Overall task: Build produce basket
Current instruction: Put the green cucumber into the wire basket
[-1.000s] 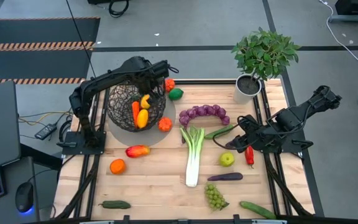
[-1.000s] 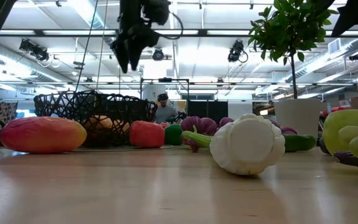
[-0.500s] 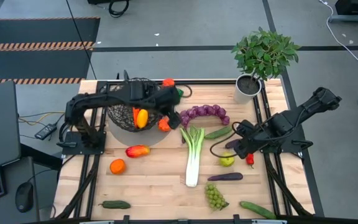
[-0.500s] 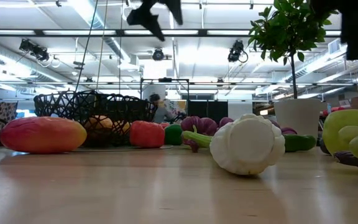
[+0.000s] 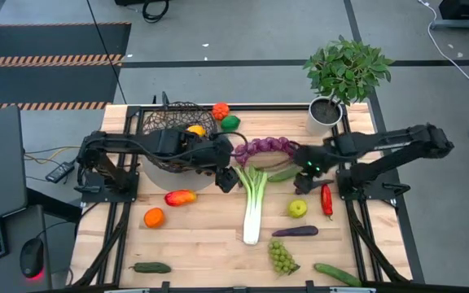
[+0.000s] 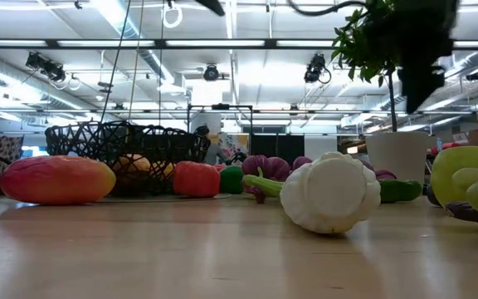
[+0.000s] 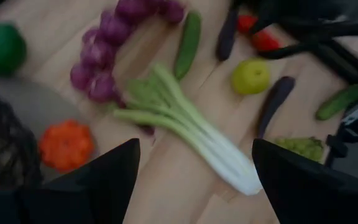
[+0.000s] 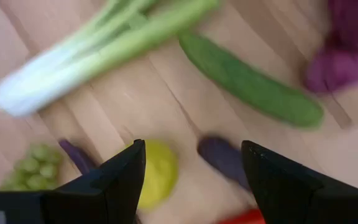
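The dark wire basket (image 5: 173, 138) stands at the table's far left with a yellow fruit (image 5: 195, 130) inside; my left arm reaches across it. My left gripper (image 5: 228, 177) hangs open above the table beside the leek's (image 5: 252, 203) leafy end, with the leek (image 7: 185, 134) ahead of its fingers (image 7: 194, 186). My right gripper (image 5: 303, 177) is open too, above the table between a green cucumber (image 8: 250, 84), a yellow-green fruit (image 8: 157, 171) and a small aubergine (image 8: 222, 158). Purple onions (image 5: 265, 146) lie on the table between the two grippers.
Loose on the table: an orange-red pepper (image 7: 66, 144) by the basket, a red pepper (image 5: 326, 199), an aubergine (image 5: 294, 231), green grapes (image 5: 282, 257), two cucumbers (image 5: 336, 274) (image 5: 151, 267), an orange (image 5: 154, 217), a red-yellow fruit (image 5: 180, 197). A potted plant (image 5: 332, 110) stands far right.
My left gripper has swung from above the basket toward the table's right and near side, ending beside the leek's leafy end. My right gripper has sunk toward the table, rolled about, and shifted a little toward the cucumber. Both stay open. No produce has moved.
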`<state>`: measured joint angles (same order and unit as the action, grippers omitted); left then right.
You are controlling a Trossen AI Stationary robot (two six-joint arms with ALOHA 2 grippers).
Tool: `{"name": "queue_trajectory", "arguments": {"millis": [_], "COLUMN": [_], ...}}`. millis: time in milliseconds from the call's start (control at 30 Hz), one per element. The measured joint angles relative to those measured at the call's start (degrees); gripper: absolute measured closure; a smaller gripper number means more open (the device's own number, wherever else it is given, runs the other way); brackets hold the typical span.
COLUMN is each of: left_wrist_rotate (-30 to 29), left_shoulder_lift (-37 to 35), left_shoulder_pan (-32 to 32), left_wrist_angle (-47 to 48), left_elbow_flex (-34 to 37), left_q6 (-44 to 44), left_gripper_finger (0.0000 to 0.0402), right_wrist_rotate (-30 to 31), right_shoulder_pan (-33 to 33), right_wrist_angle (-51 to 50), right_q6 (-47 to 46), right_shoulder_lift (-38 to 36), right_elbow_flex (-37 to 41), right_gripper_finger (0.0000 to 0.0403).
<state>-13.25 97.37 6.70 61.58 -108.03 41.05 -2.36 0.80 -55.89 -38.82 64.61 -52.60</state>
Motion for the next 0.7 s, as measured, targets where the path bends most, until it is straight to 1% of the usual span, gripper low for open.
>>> {"name": "queue_trajectory", "arguments": {"millis": [100,200,300,400,700], "left_wrist_rotate": [-0.1,-0.09,-0.11,-0.09,-0.05], "left_shoulder_lift": [-1.46,-3.03,-4.46,-5.39,-7.18], "left_shoulder_pan": [-0.38,-0.57,-0.78,-0.7,-0.74], "left_wrist_angle": [-3.77,-5.64,-5.52,-5.11,-2.02], "left_elbow_flex": [-0.02,-0.04,-0.04,-0.04,-0.04], "left_q6": [-2.74,-3.25,-4.42,-4.71,-4.77], "left_gripper_finger": [0.0084,0.0084,0.0085,0.0089,0.0108], "right_wrist_rotate": [-2.16,-2.1,-0.28,2.32,4.42], "right_shoulder_pan": [-3.28,-4.63,-4.61,-4.29,-4.31], "right_wrist_angle": [2.28,3.1,3.48,3.75,4.06], "right_q6": [6.25,13.91,23.25,30.22,40.3], "right_shoulder_lift": [3.57,7.56,11.39,14.75,21.79], "right_elbow_flex": [0.0,-0.35,-1.55,-2.19,-2.51], "right_gripper_finger": [0.0135,0.0135,0.0135,0.0135,0.0135]}}
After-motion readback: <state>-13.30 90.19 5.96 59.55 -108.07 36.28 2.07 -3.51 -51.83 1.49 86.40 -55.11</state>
